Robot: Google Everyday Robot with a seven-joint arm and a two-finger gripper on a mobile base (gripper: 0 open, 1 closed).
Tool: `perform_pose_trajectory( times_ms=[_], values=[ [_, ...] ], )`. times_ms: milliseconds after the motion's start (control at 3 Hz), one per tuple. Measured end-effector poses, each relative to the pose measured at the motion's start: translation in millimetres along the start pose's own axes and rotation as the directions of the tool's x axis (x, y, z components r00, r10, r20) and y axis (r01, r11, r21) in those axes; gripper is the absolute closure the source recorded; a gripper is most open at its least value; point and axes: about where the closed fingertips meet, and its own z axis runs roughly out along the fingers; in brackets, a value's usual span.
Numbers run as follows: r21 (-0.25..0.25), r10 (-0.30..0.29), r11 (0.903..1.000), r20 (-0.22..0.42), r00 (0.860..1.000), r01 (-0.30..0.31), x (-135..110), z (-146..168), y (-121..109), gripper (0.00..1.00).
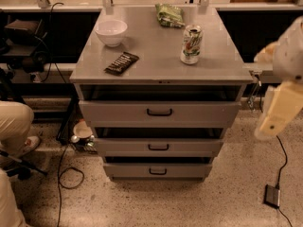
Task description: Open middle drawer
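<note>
The grey cabinet (161, 65) has three drawers stacked in its front. The middle drawer (123, 147) has a low flat front panel and a small black bar handle (158, 147). A dark gap shows above its front. The widest drawer (113, 113) is above it and the narrowest drawer (128, 170) below. My gripper (273, 121) is at the end of the cream arm at the right edge. It hangs to the right of the cabinet at a height above the cabinet top, well apart from the handles.
On the cabinet top are a white bowl (111, 31), a dark chocolate bar (121, 63), a green bag (170, 14) and a soda can (191, 44). A person's legs (14, 126) are at the left. Cables (66, 174) and a small black box (272, 196) lie on the floor.
</note>
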Motion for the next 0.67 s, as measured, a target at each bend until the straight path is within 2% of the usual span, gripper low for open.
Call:
perform_pose_trajectory(
  times_ms=[333, 667],
  values=[
    [-0.05, 0.02, 0.9986, 0.04, 0.999, -0.018, 12, 54, 30, 0.0],
    [-0.13, 0.022, 0.9914, 0.078, 0.997, -0.011, 18, 122, 64, 0.0]
  ],
)
